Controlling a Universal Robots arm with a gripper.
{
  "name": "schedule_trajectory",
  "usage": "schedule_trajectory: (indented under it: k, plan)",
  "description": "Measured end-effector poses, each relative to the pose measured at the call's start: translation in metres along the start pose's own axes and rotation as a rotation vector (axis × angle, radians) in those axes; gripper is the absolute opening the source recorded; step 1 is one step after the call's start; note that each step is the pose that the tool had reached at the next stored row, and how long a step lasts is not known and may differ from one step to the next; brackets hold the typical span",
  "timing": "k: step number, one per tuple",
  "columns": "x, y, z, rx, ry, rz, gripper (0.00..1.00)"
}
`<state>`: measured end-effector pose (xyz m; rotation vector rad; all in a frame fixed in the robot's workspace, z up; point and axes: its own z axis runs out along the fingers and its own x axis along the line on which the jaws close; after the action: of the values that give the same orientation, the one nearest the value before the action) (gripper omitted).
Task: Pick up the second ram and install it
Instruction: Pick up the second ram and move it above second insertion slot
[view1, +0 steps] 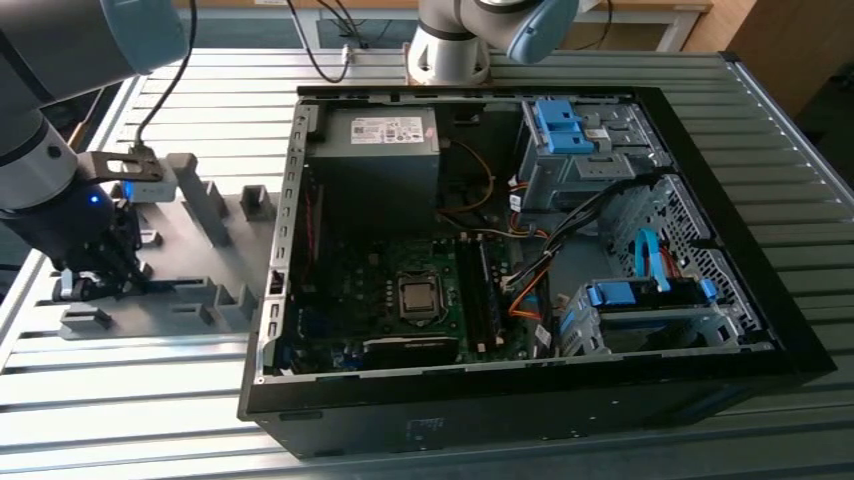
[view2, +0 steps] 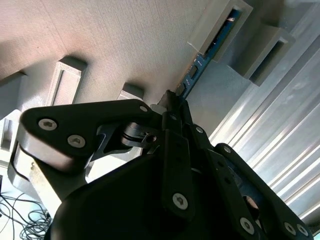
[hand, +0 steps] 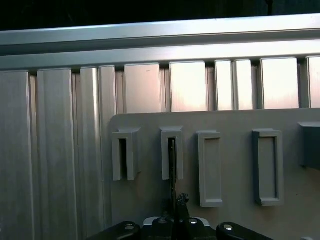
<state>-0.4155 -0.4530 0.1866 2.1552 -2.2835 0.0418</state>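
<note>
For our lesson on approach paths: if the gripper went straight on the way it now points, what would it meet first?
The second ram, standing on edge in a grey holder slot right ahead of the gripper. Whether the two touch is unclear.

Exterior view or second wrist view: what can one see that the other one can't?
Exterior view: the open computer case with its motherboard and blue drive clips. Second wrist view: the second ram, a blue-green stick standing in a grey holder block, with the gripper shut on its near end. Both: the gripper, the grey holder plate and the ribbed metal table.
</note>
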Motion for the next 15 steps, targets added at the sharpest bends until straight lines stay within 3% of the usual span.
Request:
schedule_trajectory:
  k: [3, 6, 12, 15]
  plan:
    - [0.0, 0.0, 0.0, 0.0, -0.0001, -0.002, 0.14]
    - [0.0, 0.0, 0.0, 0.0006, -0.0006, -0.034, 0.14]
    - [0.0, 0.0, 0.0, 0.0008, -0.0008, -0.04, 0.14]
    - [0.0, 0.0, 0.0, 0.0014, -0.0014, -0.073, 0.14]
